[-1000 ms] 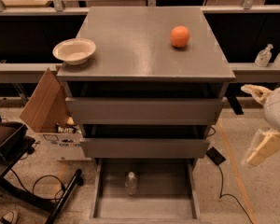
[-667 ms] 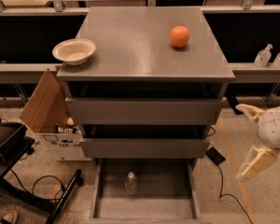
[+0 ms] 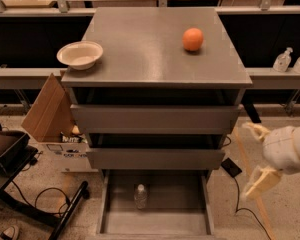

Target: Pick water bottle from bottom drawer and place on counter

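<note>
The water bottle (image 3: 140, 195), small and clear with a white cap, stands upright on the grey floor of the open bottom drawer (image 3: 155, 223). The counter (image 3: 150, 49) is the grey cabinet top; an orange (image 3: 193, 39) and a pale bowl (image 3: 80, 54) sit on it. My gripper (image 3: 255, 156) is at the right, beside the cabinet at the height of the lower drawers, well right of and above the bottle. Its two pale fingers are spread apart and hold nothing.
Two upper grey drawers (image 3: 155, 118) are partly pulled out. A cardboard box (image 3: 50, 114) stands at the cabinet's left, with a black chair base and cables on the floor. Clear pump bottles (image 3: 284, 60) stand on a shelf at the right. A wooden bench runs behind.
My gripper has moved down and a little left, from beside the upper drawers to beside the lower ones. The bottle, orange and bowl have not moved.
</note>
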Motion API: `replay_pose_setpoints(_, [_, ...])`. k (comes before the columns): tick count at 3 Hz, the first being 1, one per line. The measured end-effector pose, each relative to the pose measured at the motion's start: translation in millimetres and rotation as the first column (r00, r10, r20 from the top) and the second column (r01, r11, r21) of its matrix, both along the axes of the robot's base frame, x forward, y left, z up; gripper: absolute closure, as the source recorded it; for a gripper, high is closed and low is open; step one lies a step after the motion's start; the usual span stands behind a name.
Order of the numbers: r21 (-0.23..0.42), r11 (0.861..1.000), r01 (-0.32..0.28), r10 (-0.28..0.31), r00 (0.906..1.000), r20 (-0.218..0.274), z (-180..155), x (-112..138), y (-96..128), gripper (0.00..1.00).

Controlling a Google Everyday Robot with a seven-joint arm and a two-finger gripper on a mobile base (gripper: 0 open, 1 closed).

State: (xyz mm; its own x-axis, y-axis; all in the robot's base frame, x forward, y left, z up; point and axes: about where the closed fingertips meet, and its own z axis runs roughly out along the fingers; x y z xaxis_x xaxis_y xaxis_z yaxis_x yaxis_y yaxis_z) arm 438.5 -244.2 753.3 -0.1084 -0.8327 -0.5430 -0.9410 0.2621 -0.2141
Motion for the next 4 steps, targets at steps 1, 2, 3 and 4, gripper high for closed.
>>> replay_pose_setpoints(1, [0.13,0.991,-0.032,0.036,0.9989,-0.03,-101,4,29,0.0])
replay_pose_setpoints(2, [0.229,0.972,-0.057,0.066,0.9974,-0.03,-179,11,49,0.0])
replay_pose_setpoints(3, [0.313,0.947,-0.08,0.101,0.9935,-0.052,-251,13,73,0.0])
replay_pose_setpoints(4, [0.347,0.938,0.014,0.036,0.9898,-0.138,-310,9,69,0.0])
